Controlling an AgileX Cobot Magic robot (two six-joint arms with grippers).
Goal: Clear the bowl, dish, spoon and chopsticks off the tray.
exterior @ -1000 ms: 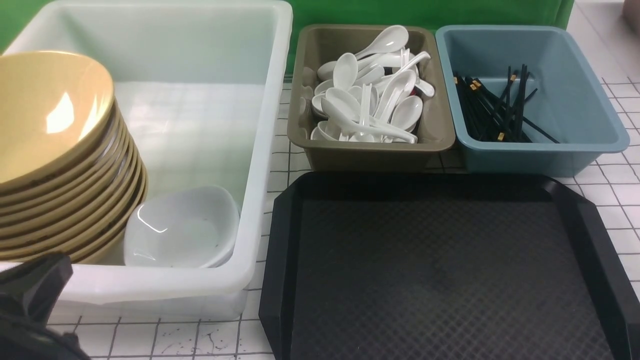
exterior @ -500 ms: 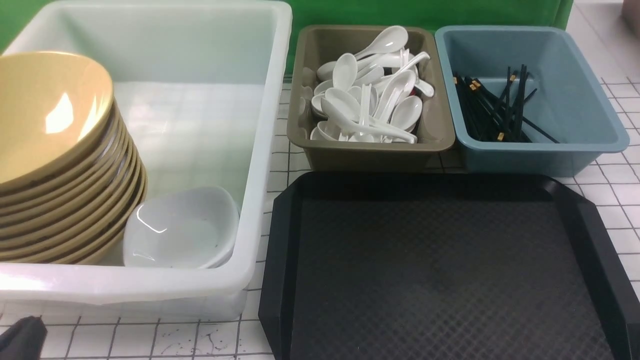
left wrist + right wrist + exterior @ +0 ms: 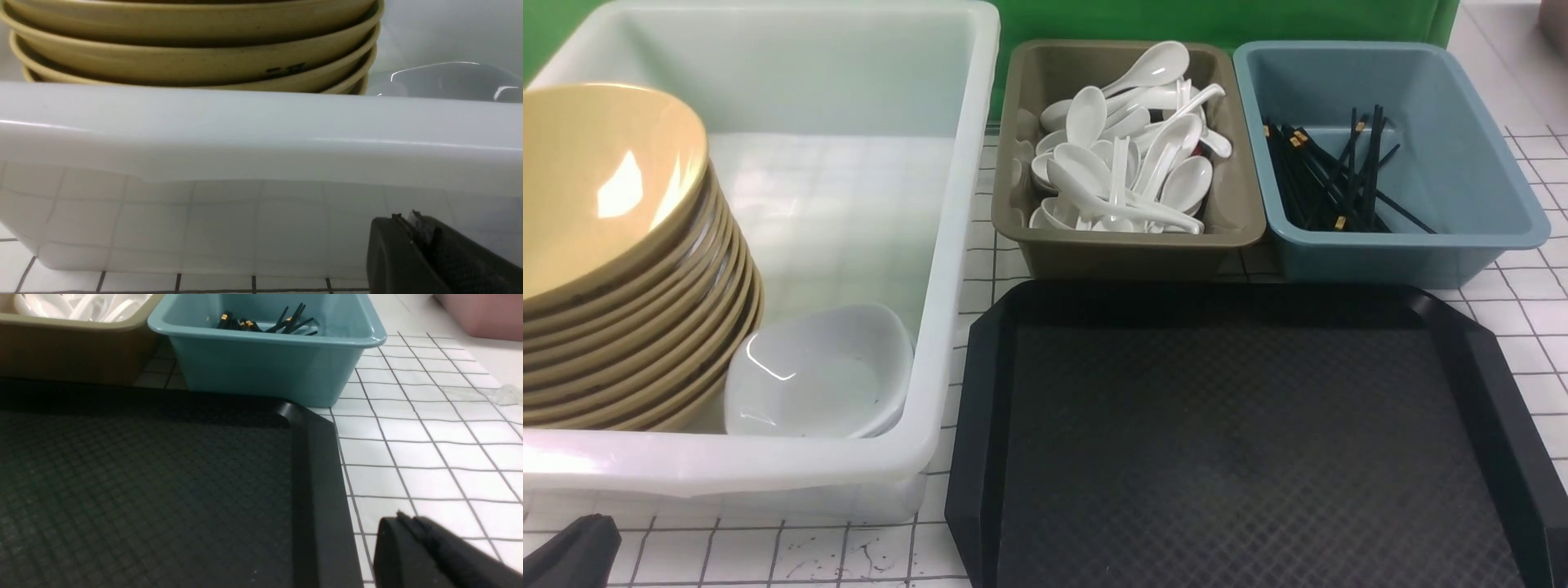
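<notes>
Tray (image 3: 1241,441): bare, no item to grasp; left gripper (image 3: 572,555) at 9 o'clock, finger state indiscernible; right gripper (image 3: 441,555) likewise.

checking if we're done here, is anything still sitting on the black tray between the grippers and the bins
Nothing visible does. The tray shows bare, and the bowls, dish, spoons and chopsticks already lie in their bins behind and beside it.

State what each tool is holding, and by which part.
Nothing visibly held. Only a sliver of the left tool and right tool shows, with nothing at either. The tray is bare.
</notes>
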